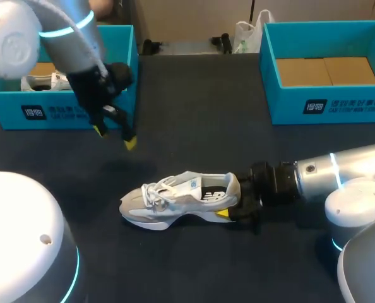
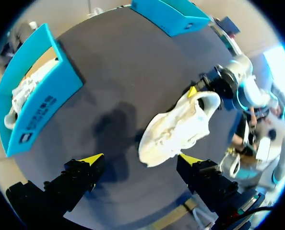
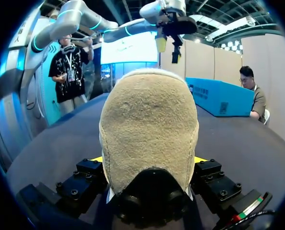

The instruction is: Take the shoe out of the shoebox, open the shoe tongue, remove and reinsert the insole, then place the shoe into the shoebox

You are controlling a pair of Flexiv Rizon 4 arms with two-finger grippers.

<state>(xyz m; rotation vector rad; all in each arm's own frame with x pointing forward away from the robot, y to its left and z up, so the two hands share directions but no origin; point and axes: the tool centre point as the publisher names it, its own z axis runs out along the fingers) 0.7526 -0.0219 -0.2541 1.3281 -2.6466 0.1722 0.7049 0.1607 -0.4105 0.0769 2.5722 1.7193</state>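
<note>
A white and grey shoe (image 1: 175, 202) stands on its sole in the middle of the dark table, toe toward my left. My right gripper (image 1: 228, 203) comes in low from the right and is shut on the shoe's heel; in the right wrist view the tan heel (image 3: 149, 129) fills the space between the fingers. My left gripper (image 1: 115, 137) hangs open in the air in front of the left shoebox (image 1: 80, 113), above and to the left of the shoe. From the left wrist view the shoe (image 2: 176, 129) lies below and ahead of the open fingers, apart from them.
Inside the left blue shoebox lies a second white shoe (image 1: 45, 82). A second blue shoebox (image 1: 326, 104) stands at the back right, showing only a cardboard floor. Bare dark table stretches between the boxes and the shoe.
</note>
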